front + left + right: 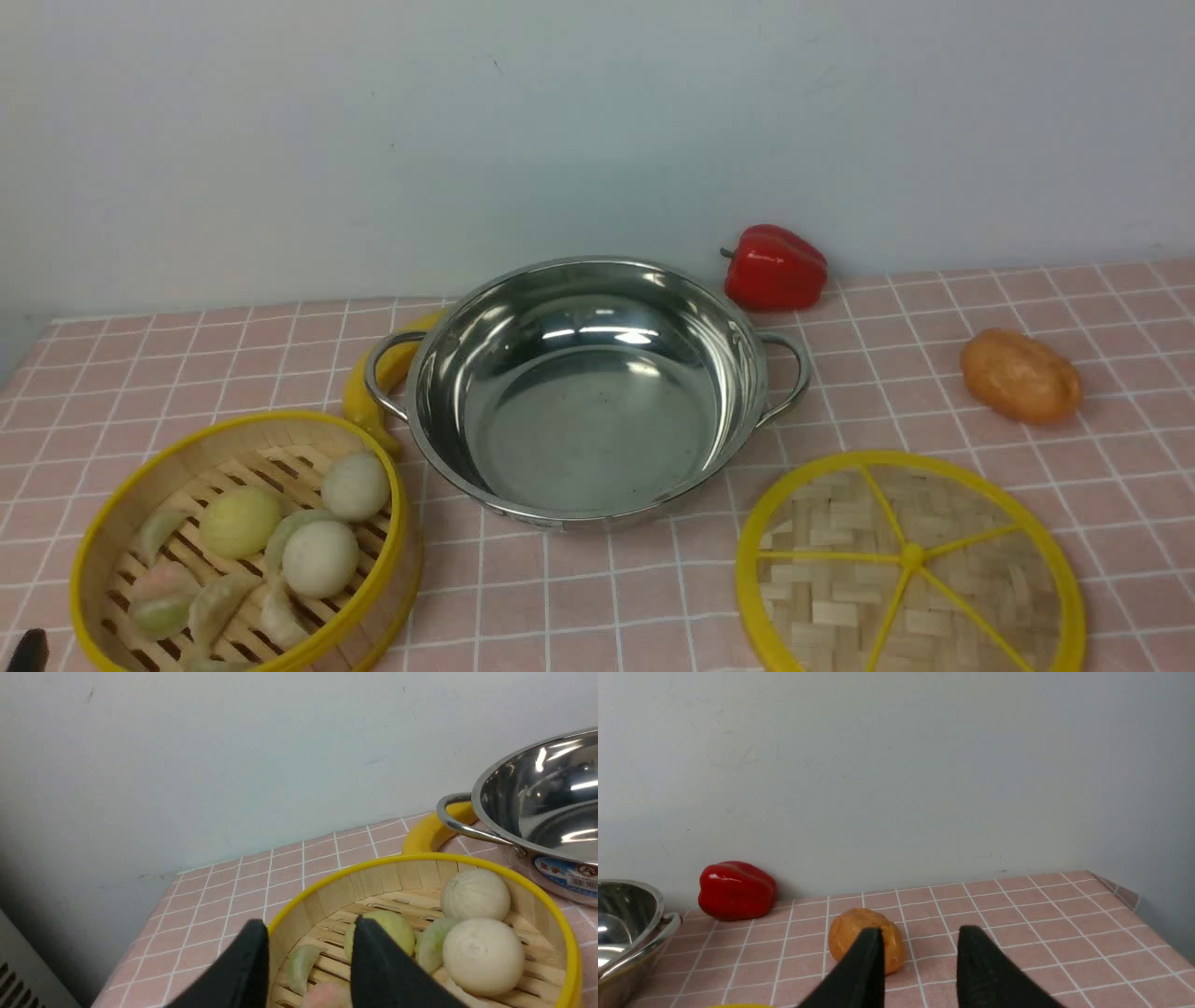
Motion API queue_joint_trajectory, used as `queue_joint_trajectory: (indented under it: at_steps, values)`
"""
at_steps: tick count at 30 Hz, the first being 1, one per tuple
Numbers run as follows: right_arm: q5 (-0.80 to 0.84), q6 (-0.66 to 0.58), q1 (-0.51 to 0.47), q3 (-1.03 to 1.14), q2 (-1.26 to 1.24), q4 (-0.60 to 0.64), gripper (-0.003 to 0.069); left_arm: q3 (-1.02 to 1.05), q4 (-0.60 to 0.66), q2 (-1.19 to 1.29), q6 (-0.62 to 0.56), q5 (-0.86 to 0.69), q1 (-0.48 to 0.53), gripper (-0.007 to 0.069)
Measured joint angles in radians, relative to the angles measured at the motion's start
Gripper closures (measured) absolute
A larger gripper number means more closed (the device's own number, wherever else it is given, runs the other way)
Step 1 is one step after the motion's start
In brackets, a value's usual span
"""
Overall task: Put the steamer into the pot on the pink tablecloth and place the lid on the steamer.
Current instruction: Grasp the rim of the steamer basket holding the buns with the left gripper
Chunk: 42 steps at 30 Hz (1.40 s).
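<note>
A: What stood behind your table?

B: You had a plain, pale grey-blue wall running the whole width and meeting the table's far edge. It was bare apart from faint scuffs and a small dark mark, which showed high up in your left wrist view.

A: And at the sides?

B: Past your table's left corner the wall fell into shadow, and a grey slatted panel showed low down there. Past the right corner you saw a darker grey surface. The light lay soft and even across the wall.
</note>
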State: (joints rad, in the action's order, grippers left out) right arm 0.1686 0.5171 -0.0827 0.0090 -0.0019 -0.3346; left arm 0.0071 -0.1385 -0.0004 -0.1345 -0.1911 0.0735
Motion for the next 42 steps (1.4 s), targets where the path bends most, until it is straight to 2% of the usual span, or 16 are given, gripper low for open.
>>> queue_joint_trajectory:
  at_steps: [27,29,34,36,37,38,42]
  values:
    - [-0.009,0.008,0.0,0.0,0.0,0.014,0.0417,0.0,0.013,0.0,0.011,0.001,0.0,0.0382]
    - [-0.042,0.052,0.0,0.0,0.0,0.078,0.0417,0.0,0.089,0.0,0.066,0.008,0.0,0.0382]
    - [-0.175,0.213,0.0,0.0,0.0,0.3,0.0417,0.0,0.449,0.0,0.321,0.06,0.0,0.0382]
    - [-0.2,0.248,0.0,0.0,0.0,0.352,0.0417,0.0,0.532,0.0,0.371,0.067,0.0,0.0382]
    - [-0.228,0.27,0.0,0.0,0.0,0.394,0.0417,0.0,0.629,0.0,0.419,0.069,0.0,0.0382]
    - [-0.244,0.281,0.0,0.0,0.0,0.413,0.0417,0.0,0.674,0.0,0.433,0.071,0.0,0.0382]
    - [-0.266,0.292,0.0,0.0,0.0,0.437,0.0417,0.0,0.721,0.0,0.45,0.106,0.0,0.0382]
